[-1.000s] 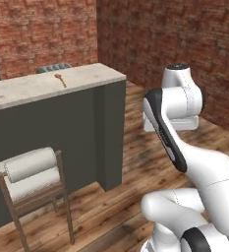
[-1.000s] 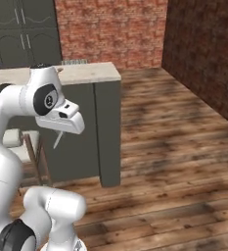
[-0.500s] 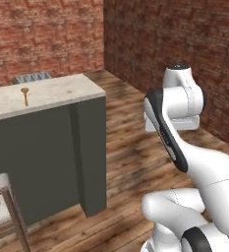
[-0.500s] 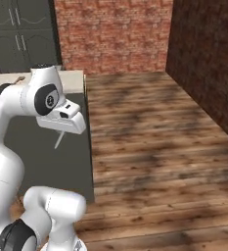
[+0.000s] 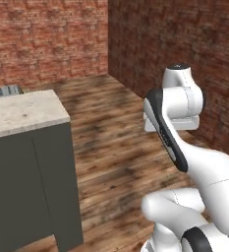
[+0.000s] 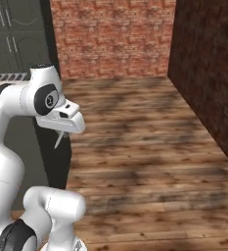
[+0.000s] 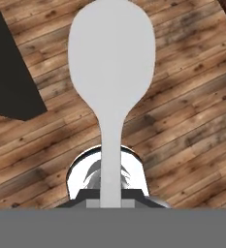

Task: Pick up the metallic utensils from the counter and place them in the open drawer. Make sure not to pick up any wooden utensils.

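The two-finger gripper (image 7: 110,202) is clamped on the slim handle of a silver-grey metal spoon (image 7: 111,82). In the hand view the spoon's round head extends toward 12 o'clock, above bare wooden plank flooring (image 7: 182,126). In the right base view the utensil's handle hangs as a thin pale sliver (image 6: 59,139) below the hand, pointing toward 7 o'clock.

The long pale beige speckled stone countertop (image 5: 22,112) sits at 9 o'clock in the left base view, over a dark grey-green base (image 5: 32,192). A ridged grey item (image 5: 5,90) rests at its far edge; its type cannot be determined.

Red brick walls (image 5: 47,39) enclose the room at 12 o'clock and 3 o'clock. Tall dark grey-green cabinets (image 6: 15,37) stand at 10 o'clock in the right base view.
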Robot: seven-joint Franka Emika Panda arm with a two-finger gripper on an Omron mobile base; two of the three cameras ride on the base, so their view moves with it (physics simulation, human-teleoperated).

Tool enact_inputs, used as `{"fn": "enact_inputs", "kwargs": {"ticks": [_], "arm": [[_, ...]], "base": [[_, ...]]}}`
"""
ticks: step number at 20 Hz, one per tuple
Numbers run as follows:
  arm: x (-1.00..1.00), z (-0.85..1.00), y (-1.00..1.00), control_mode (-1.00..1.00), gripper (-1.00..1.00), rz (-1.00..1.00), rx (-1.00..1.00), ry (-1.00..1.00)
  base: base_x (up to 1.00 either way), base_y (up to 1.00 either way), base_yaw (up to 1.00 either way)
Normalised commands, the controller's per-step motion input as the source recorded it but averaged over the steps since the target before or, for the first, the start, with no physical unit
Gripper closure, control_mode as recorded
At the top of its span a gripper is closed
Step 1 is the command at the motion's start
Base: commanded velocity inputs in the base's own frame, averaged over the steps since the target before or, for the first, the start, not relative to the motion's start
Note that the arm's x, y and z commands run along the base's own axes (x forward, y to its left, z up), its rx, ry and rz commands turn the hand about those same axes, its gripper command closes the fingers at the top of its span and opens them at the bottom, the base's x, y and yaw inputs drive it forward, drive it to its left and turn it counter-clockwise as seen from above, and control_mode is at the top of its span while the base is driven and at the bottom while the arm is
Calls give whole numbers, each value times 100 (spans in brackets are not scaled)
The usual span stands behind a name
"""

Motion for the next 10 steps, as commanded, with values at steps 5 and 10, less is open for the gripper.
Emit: {"fn": "enact_inputs", "kwargs": {"ticks": [5,10], "arm": [[0,0,0,100,100,0,0,0],[0,0,0,100,100,0,0,0]], "base": [[100,-100,21],[100,-99,32]]}}
